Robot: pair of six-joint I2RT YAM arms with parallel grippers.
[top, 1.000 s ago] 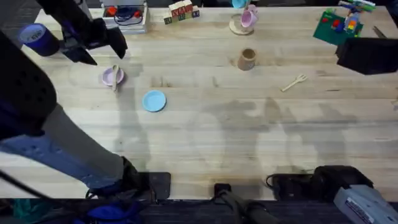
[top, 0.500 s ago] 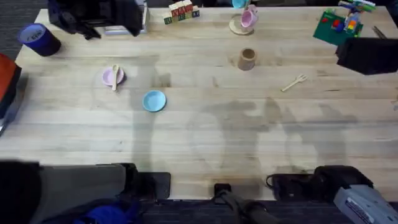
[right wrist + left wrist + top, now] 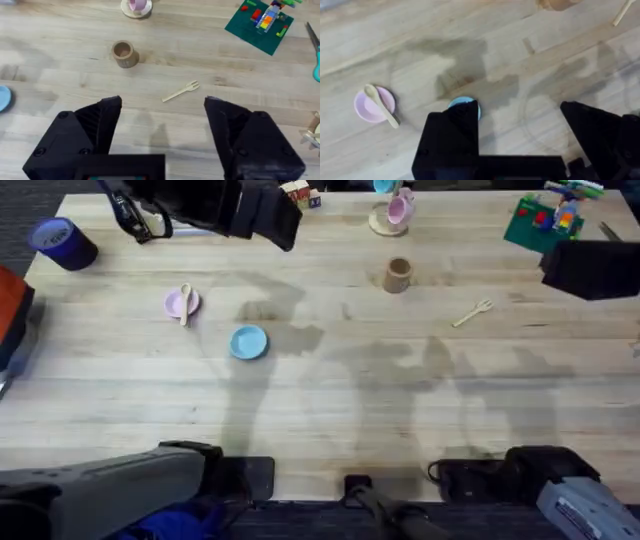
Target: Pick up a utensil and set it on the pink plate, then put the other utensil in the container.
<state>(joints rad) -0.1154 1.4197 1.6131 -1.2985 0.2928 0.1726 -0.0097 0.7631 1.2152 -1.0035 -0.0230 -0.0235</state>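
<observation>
The wooden spoon (image 3: pixel 184 302) lies across the pink plate (image 3: pixel 176 304) at the table's left; in the left wrist view the same spoon (image 3: pixel 381 104) rests on that plate (image 3: pixel 367 106). My left gripper (image 3: pixel 520 125) is open and empty, raised high over the table's far side (image 3: pixel 262 218), well away from the plate. Right of centre the wooden fork (image 3: pixel 472 313) lies flat on the table, with the wooden cup container (image 3: pixel 397 275) upright to its left. Held to the right of the fork (image 3: pixel 181 92) and cup (image 3: pixel 123 53), my right gripper (image 3: pixel 162 117) is open and empty, dark at the right edge (image 3: pixel 590 268).
A light blue plate (image 3: pixel 248 341) sits near the pink one. A pink mug on a coaster (image 3: pixel 398 210), a green brick plate (image 3: pixel 545 220), a blue tape roll (image 3: pixel 62 242) and scissors (image 3: pixel 315 45) line the far side and edges.
My left arm has lifted away from the pink plate and swung right along the far edge. The spoon stays on the plate. The right arm has not moved.
</observation>
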